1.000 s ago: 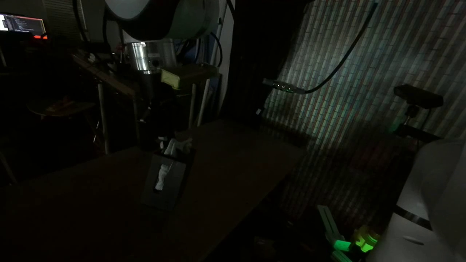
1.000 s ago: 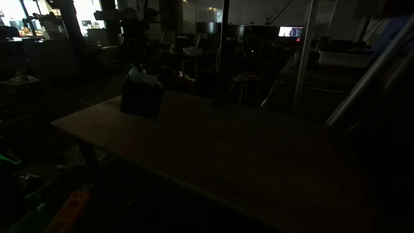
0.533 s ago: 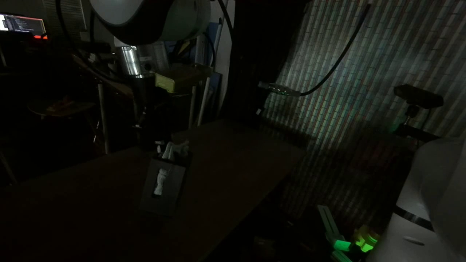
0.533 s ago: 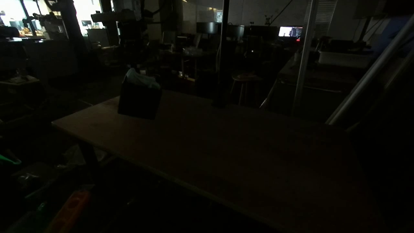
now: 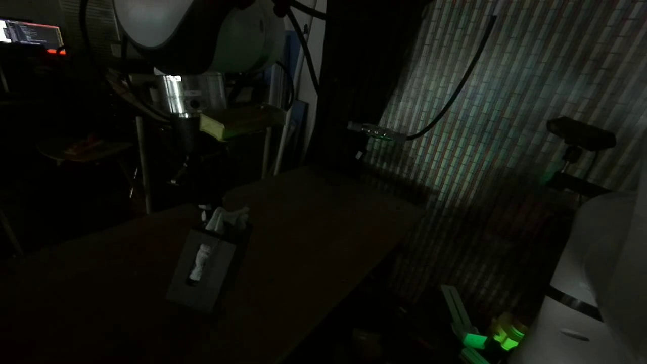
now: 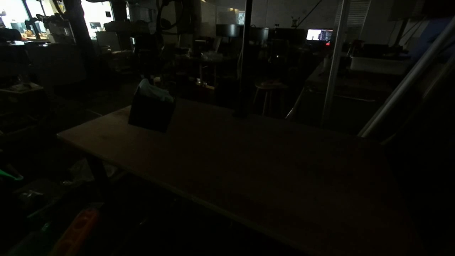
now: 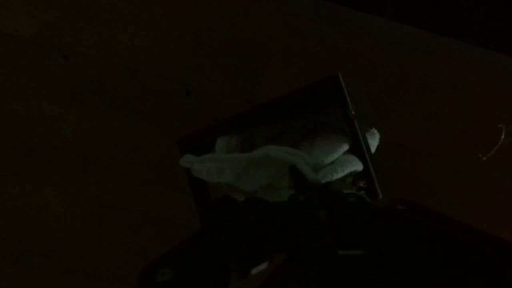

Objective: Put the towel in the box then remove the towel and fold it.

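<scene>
The small dark box [image 5: 201,273] stands tilted at the table's far end, and also shows as a near-black cube [image 6: 151,113] in an exterior view. Whether its base touches the tabletop is too dark to tell. Bunched in its open top is the pale towel [image 7: 256,168], its folds rising above the rim. A bit of towel [image 5: 199,263] pokes through a slot in the box's side. My gripper [image 7: 316,192] reaches down into the box opening, very dark in the wrist view; towel folds converge at its fingertips, which look closed on the cloth.
The dark table [image 6: 249,160] extends beyond the box, its front edge running diagonally. A dark upright pole [image 6: 242,71] stands at the rear edge. Off the table, a camera on a stand [image 5: 581,134] sits before the patterned curtain [image 5: 455,116].
The gripper, towel and box have moved together, left and down in both exterior views, farther in one than in the other. The box leans more than it did.
</scene>
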Action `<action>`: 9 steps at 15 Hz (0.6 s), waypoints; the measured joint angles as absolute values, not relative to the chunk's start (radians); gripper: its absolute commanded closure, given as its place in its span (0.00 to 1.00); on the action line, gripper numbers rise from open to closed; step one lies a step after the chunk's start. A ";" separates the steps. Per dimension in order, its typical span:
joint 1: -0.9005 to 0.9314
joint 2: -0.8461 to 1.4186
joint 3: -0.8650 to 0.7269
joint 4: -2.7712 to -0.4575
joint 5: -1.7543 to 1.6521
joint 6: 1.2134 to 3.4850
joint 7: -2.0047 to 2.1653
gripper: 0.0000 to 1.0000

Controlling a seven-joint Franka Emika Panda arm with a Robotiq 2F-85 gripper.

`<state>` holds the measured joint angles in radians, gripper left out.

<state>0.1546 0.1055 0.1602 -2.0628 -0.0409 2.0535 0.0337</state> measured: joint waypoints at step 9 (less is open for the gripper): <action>0.154 0.166 0.153 -2.048 0.003 2.116 0.070 0.97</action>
<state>0.1536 0.1658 0.1525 -2.0484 0.0034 2.1159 0.0703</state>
